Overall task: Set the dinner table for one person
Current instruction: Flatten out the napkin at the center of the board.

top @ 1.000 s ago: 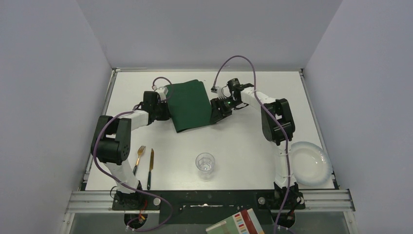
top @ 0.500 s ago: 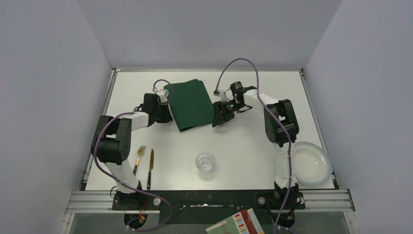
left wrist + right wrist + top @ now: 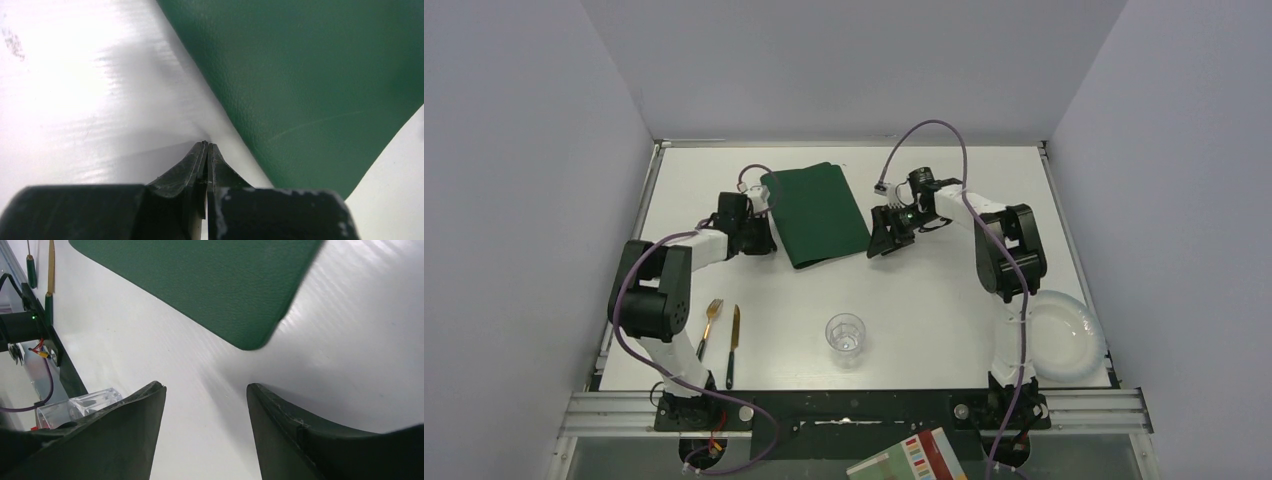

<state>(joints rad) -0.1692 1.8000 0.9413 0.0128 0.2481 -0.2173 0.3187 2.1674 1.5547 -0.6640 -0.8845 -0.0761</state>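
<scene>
The white surface (image 3: 944,290) spans the booth floor beneath both arms, with a green placemat (image 3: 816,215) lying flat at its far middle. The left gripper (image 3: 206,145) has its jaws clenched together, tips at the mat's left edge. The right gripper (image 3: 205,390) hovers near the mat's right corner, jaws released.

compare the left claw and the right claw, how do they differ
The left claw is shut, fingers pressed together; the right claw stands open, nothing between its fingers. The left claw's tips sit at the green placemat's left edge; the right claw sits off its right side, not touching. Both are black, low over the dinner table.
</scene>
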